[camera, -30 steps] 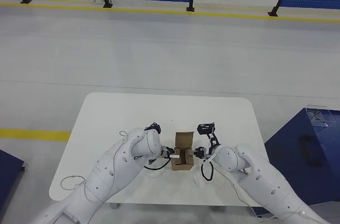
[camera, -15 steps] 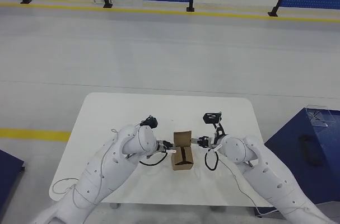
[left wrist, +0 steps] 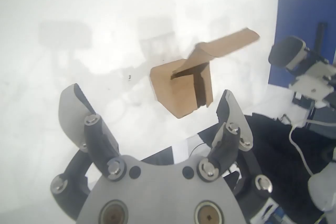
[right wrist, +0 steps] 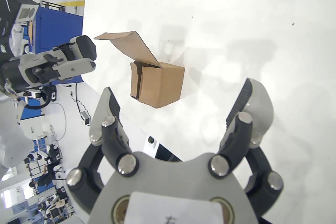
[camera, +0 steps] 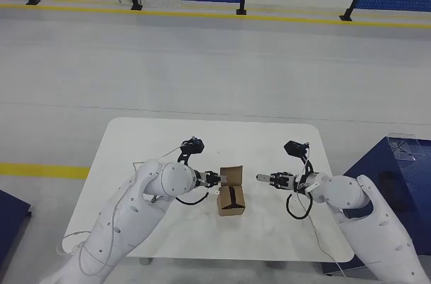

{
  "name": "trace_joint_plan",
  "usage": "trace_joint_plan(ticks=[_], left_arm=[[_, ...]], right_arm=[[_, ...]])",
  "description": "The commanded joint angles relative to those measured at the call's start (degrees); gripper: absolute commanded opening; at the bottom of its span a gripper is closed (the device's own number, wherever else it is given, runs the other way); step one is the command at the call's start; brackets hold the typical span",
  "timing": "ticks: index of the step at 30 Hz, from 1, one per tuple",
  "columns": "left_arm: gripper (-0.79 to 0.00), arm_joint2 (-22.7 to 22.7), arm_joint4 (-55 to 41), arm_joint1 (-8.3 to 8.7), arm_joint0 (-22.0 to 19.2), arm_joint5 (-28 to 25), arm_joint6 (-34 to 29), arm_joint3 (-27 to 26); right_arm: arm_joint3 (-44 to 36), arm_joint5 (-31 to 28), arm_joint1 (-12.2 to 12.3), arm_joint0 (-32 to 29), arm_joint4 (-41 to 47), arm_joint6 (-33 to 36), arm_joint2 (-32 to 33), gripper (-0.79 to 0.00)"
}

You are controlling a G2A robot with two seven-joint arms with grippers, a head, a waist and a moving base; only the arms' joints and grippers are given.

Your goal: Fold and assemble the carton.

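Note:
A small brown carton (camera: 231,201) stands on the white table (camera: 137,145), its lid flap (camera: 233,174) raised and its side flaps folded in. In the left wrist view the carton (left wrist: 181,91) lies a short way beyond my open left gripper (left wrist: 148,92), apart from both fingers. My left gripper (camera: 214,177) is just left of the flap. In the right wrist view the carton (right wrist: 160,83) sits ahead of my open right gripper (right wrist: 178,88), untouched. My right gripper (camera: 263,177) hovers to the carton's right, with a clear gap.
The carton is near the table's middle. A dark blue cabinet (camera: 393,184) stands off the table's right side and another blue block (camera: 2,213) off its left. Bare tabletop stretches behind the carton.
Both grippers have drawn back from the carton, the right one well off to the right, the left one slightly back and left. The carton now stands alone with its lid up.

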Motion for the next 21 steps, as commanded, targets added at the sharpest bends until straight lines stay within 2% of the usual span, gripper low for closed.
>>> trace_joint_plan(ticks=[1, 2, 4, 6, 10, 15, 21], left_arm=[[-0.068, 1.03, 0.72, -0.13, 0.05, -6.81, 1.94, 0.50], [-0.157, 1.48, 1.10, -0.24, -0.04, -9.02, 3.18, 1.19], [-0.194, 2.35, 0.80, -0.66, -0.78, -11.81, 4.53, 3.46], [-0.323, 3.13, -0.05, -1.25, -1.74, -13.45, 6.21, 5.76], [-0.428, 4.86, -2.25, -2.62, -4.40, -15.22, 6.65, 10.82], [-0.474, 6.57, -4.22, -4.19, -7.10, -16.07, 6.92, 15.03], [-0.529, 7.06, -4.77, -5.07, -8.25, -15.95, 6.95, 16.42]], right_arm=[[-0.26, -0.37, 0.23, -1.30, 1.67, -0.18, 1.97, 0.000], [-0.35, -0.38, 0.32, -1.92, 2.71, -0.04, 2.83, 0.000], [-0.69, -0.60, 0.48, -2.92, 4.37, 0.07, 4.37, 0.000], [-1.00, -0.70, 0.63, -3.56, 4.73, 0.58, 5.14, 0.000], [-1.00, -0.70, 0.63, -3.56, 4.73, 0.58, 5.14, 0.000], [-1.00, -0.70, 0.63, -3.56, 4.73, 0.58, 5.14, 0.000], [-1.00, -0.70, 0.63, -3.56, 4.73, 0.58, 5.14, 0.000]])
